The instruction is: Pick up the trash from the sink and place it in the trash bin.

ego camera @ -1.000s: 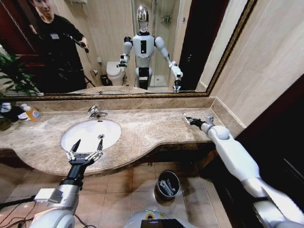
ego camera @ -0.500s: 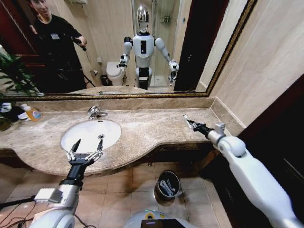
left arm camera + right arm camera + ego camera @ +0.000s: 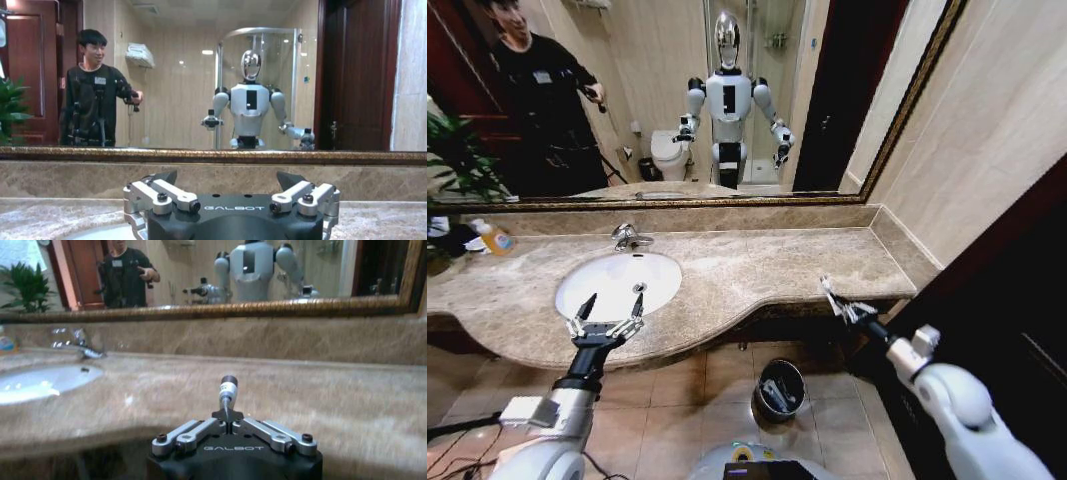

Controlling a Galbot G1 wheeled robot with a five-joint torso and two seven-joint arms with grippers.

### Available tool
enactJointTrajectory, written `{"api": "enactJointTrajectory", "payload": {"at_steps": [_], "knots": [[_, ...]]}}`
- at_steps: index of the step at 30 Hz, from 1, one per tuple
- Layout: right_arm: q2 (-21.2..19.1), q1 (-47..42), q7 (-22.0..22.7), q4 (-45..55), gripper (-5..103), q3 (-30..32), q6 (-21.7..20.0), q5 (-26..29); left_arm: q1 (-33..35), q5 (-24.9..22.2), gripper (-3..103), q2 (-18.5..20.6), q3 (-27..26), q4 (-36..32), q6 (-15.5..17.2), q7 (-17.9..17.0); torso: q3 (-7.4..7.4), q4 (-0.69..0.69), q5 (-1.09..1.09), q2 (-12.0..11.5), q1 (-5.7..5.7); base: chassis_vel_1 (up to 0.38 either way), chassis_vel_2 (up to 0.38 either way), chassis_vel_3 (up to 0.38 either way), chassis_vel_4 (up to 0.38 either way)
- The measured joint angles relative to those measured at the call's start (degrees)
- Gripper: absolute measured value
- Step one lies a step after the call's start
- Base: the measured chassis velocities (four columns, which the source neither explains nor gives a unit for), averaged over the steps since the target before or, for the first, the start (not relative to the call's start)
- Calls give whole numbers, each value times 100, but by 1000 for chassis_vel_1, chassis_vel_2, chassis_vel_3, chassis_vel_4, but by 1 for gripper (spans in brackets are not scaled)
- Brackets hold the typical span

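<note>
Beige-brown marble countertop [image 3: 747,270] stretches under a gilt-framed mirror, and just off its front edge the right gripper [image 3: 831,292] has its fingers pinched together on a small slim tube with a dark cap and white label [image 3: 228,387], held pointing forward over the counter's edge and up from the small round black bin with a shiny silver rim [image 3: 780,388]. Judging by its size, the tube is light, slick and fairly stiff, so a pinch near one end suits it, though the held end is hidden between the fingers. Farther out, the left gripper [image 3: 607,318] hovers wide open and empty at the near rim of the white oval sink [image 3: 617,283], whose bowl looks bare, while the bin's pale contents are too small to identify.
</note>
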Motion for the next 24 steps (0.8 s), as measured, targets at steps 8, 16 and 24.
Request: {"api": "enactJointTrajectory", "payload": {"at_steps": [8,16,24], "knots": [[514,32,-253,-1146,0,-484,1111,-749,0,0,100,0,0,0,0,0,1,1,0,-1,1,0,0,0,0],[1094,512,-28,-2530,0,-903,1597,-1565,0,0,100,0,0,0,0,0,1,1,-1,-1,1,0,0,0,0],[1488,1204,683,-4226,0,-1268,2291,-2781,0,0,100,0,0,0,0,0,1,1,1,-1,1,0,0,0,0]]}}
